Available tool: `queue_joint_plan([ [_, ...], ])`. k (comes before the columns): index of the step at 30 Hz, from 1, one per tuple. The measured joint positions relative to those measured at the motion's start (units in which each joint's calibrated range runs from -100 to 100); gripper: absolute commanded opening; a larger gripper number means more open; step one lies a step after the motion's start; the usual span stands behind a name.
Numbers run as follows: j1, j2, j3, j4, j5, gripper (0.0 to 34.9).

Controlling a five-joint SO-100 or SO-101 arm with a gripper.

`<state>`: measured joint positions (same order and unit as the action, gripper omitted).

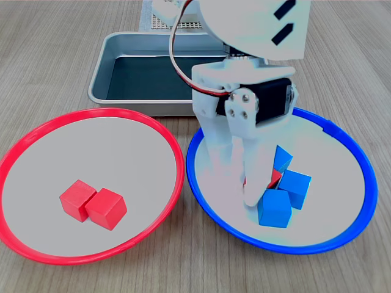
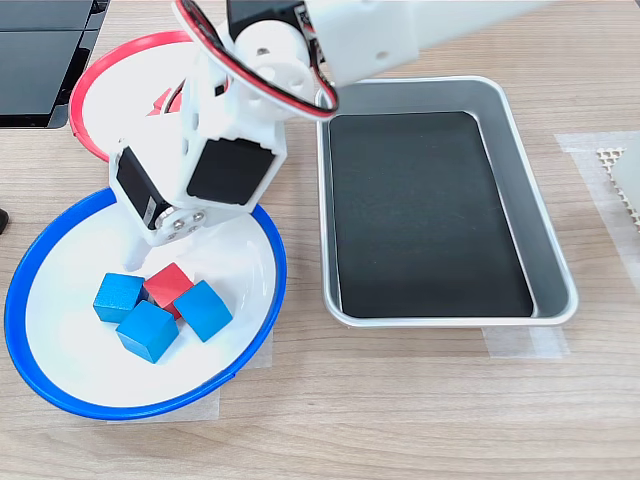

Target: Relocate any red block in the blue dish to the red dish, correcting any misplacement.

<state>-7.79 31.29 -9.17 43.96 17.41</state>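
The blue dish (image 1: 360,159) (image 2: 30,350) holds three blue cubes and one red block (image 1: 274,179) (image 2: 167,284) wedged among them. My white gripper (image 1: 241,190) reaches down into this dish. Its fingers stand apart, and the front finger (image 1: 253,183) covers part of the red block. Nothing is lifted. In the second exterior view the wrist body (image 2: 215,165) hides the fingertips, and the red block lies just below it. The red dish (image 1: 24,146) (image 2: 95,90) holds two red cubes (image 1: 91,204) side by side.
A rectangular metal tray (image 1: 101,73) (image 2: 520,170) with a dark bottom stands behind both dishes in the first exterior view. A black object (image 2: 40,50) lies at the second exterior view's top left. A perforated white piece (image 2: 622,170) sits at the second exterior view's right edge.
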Motion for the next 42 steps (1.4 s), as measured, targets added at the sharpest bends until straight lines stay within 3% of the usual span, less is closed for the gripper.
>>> queue_joint_plan([
  [17, -1.3, 4.6, -6.5, 0.5, 0.2, 11.0],
  [42, -3.3, 0.6, -0.2, 4.3, 0.2, 13.8],
])
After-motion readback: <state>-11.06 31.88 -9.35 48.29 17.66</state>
